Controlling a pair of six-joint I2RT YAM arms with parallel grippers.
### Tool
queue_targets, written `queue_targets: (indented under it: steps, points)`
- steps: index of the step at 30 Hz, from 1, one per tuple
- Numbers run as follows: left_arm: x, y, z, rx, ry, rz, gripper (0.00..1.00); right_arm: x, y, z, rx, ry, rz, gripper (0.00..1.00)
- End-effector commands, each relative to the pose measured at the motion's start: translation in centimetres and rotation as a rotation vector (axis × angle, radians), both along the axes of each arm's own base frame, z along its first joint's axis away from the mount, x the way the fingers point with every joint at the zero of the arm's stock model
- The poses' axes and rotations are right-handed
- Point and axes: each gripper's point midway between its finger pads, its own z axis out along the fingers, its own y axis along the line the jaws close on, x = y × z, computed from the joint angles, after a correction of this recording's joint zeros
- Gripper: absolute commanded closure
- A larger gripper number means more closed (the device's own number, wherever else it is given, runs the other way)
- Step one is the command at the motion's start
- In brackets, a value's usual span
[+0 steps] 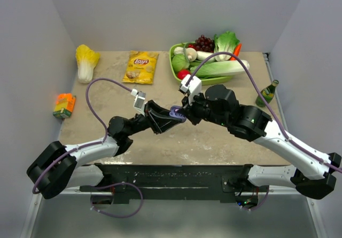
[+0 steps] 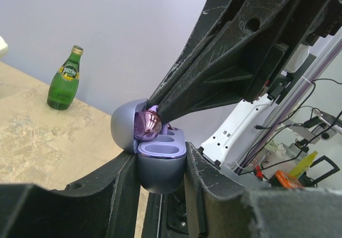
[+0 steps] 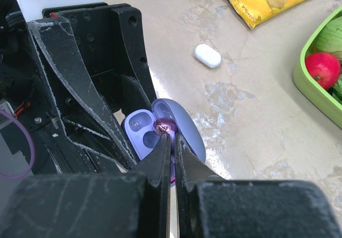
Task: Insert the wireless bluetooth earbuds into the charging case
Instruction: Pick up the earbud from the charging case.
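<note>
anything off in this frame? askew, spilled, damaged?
The lilac earbud, pinched in the right jaws, sits toward the open lid of the charging case, not over either socket; both sockets look empty. Nothing spilled.

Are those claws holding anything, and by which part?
The left claw clamps the open lilac charging case by its lower shell; the right claw pinches a lilac earbud by its sides, over the case.

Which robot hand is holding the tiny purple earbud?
The right hand: it pinches the purple earbud at its fingertips. The left hand grips the open purple case instead.
</note>
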Motion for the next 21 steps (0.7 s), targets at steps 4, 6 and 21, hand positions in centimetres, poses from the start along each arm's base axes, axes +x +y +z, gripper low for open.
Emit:
queue_targets:
  steps: [4, 6, 21]
  points:
    - [-5.1, 3.8, 7.8, -0.302, -0.383, -0.032, 1.00, -0.4, -0.1, 2.4, 0.048, -0.014, 0.008, 1.00]
    - [-5.2, 3.9, 7.3, -0.293, -0.379, -0.034, 1.00, -0.6, -0.2, 3.0, 0.052, -0.011, 0.014, 1.00]
    - [-6.1, 3.9, 5.5, -0.267, -0.414, -0.061, 1.00, -3.4, 0.9, 2.9, 0.046, 0.080, 0.166, 1.00]
